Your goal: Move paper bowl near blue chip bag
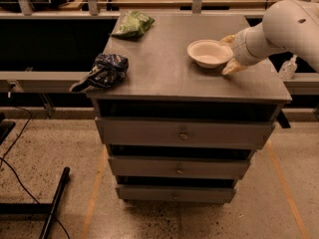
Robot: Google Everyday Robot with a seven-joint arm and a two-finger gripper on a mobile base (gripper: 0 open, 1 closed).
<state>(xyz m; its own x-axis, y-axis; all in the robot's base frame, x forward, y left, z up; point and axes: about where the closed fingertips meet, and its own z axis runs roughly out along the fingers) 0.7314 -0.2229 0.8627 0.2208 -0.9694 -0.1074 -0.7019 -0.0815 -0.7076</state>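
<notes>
The paper bowl (209,53) sits upright on the right rear part of the bench (164,71), and the pincer (228,55) is at its right rim. The pincer is spread wide: one yellowish finger shows behind the rim and the other finger (232,67) is in front of it, angled down toward the bench top, so the bowl's right edge lies in the gap between them. Whether either finger touches the bowl I cannot tell. The pincer hangs from a thick white arm (284,21) that reaches in from the upper right, over the bench's right side.

Moving left, a bare stretch of grey bench top separates the bowl from the other items. The blue chip bag (102,72) lies crumpled at the front left corner, its lower end hanging a little over the left edge, well apart from the bowl. A green snack bag (132,24) lies at the rear left corner, behind the blue one.

Below the top, the bench front carries three drawers (183,133), each with a small round knob. To the right, beyond the bench, a small clear bottle (289,67) stands on a lower ledge. On the speckled floor (65,148) to the left runs a dark cable (15,171).
</notes>
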